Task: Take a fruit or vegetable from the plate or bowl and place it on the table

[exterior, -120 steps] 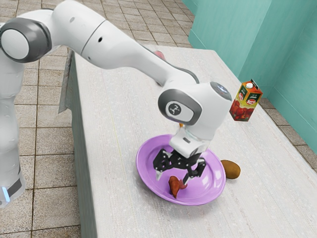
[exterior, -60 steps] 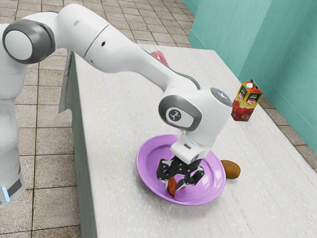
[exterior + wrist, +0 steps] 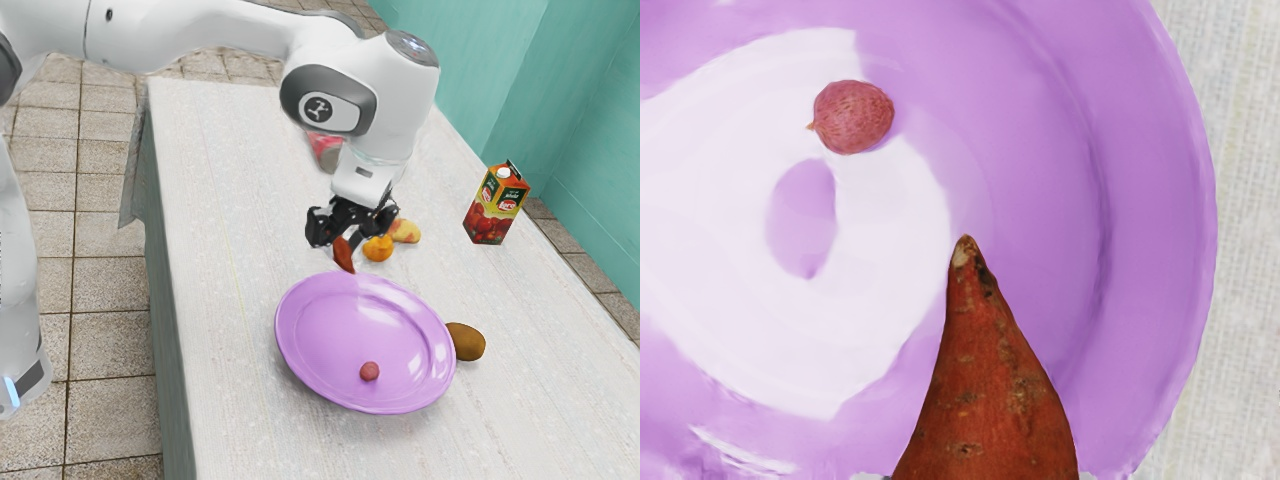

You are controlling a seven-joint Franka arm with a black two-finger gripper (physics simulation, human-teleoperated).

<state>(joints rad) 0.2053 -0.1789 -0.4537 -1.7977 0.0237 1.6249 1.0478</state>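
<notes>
Pincer [image 3: 341,241] partly open, pinching a reddish-brown sweet potato [image 3: 344,256], pointed end downward

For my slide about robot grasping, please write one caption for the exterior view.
The gripper holds a sweet potato aloft; a small round red item lies on the purple plate.
</notes>
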